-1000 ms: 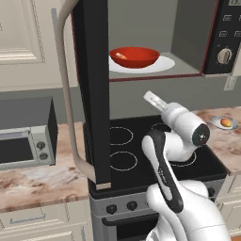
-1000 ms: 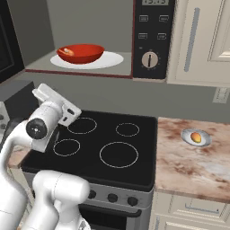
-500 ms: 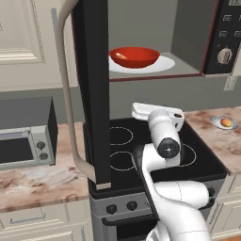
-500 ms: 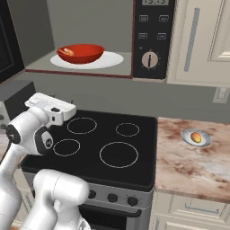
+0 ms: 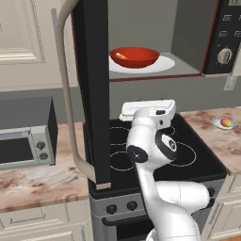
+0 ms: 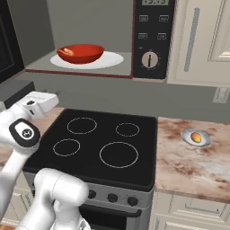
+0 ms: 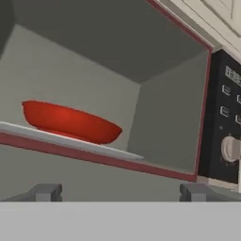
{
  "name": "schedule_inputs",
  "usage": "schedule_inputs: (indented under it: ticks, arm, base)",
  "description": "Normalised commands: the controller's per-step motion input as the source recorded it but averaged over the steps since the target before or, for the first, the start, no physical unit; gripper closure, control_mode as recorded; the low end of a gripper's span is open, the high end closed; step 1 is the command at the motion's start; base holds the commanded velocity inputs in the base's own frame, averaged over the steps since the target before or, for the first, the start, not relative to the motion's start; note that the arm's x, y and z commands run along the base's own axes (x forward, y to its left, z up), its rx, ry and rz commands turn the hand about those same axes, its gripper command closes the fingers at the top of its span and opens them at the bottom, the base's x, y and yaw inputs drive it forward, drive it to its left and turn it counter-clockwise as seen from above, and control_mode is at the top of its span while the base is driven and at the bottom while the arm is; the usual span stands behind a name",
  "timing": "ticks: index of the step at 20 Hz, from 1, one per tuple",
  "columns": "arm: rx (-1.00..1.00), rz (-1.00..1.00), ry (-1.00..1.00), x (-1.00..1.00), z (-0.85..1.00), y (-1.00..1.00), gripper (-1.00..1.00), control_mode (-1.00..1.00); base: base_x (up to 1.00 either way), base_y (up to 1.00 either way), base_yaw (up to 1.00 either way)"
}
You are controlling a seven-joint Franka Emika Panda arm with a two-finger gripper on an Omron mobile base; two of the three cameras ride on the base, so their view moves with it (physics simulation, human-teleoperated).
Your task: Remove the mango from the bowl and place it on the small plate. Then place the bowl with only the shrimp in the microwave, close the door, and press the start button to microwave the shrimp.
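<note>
**Left base view: bowl in the open microwave, arm below it with empty gripper**

In the left base view, the bowl (image 5: 134,57) sits at upper centre of the frame on the white turntable disc (image 5: 160,65) inside the microwave (image 5: 188,42). A pale curled piece, the shrimp (image 5: 120,56), lies inside it near its left wall. No mango is visible in the bowl. The door (image 5: 92,89) stands swung out, a tall black slab left of centre, with its curved beige handle (image 5: 66,94) facing the camera side. Judging by this, the bowl is already loaded and the door is open because closing it comes next.

At the right edge, on the counter, the small plate (image 5: 223,123) carries the mango (image 5: 227,123), well apart from the microwave. The right base view shows the same pair at middle right.

The white arm rises from lower right of the frame, its hand over the black stovetop (image 5: 188,155), below the cavity and just right of the door. In the hand view, the gripper (image 7: 120,192) shows its two fingertips spread wide at the bottom of the frame, nothing between them, looking up at the bowl and the control panel with its dial (image 7: 230,148) at the right edge.
</note>
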Motion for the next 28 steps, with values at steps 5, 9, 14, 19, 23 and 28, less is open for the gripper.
schedule_inputs:
  ticks: [5,9,14,19,23,28]
  arm:
    - [-0.35,-0.22,-0.18,-0.32,-0.21,0.0,-1.0,-1.0]
    - [-0.27,-0.24,-0.16,-0.41,-0.32,0.0,-1.0,-1.0]
    - [-0.21,-0.31,-0.1,-0.74,-0.23,0.0,-1.0,-1.0]
    - [-0.17,-0.24,-0.04,-0.92,0.0,0.49,-1.0,-1.0]
    - [-0.2,-0.2,0.08,-0.77,0.01,0.84,-1.0,-1.0]
    - [-0.2,-0.19,0.12,-0.54,-0.06,0.8,-1.0,-1.0]
  base:
    - [0.0,0.0,0.0]
    - [0.0,0.0,0.0]
    - [0.0,0.0,0.0]
    - [0.0,0.0,0.0]
    - [0.0,0.0,0.0]
    - [0.0,0.0,0.0]
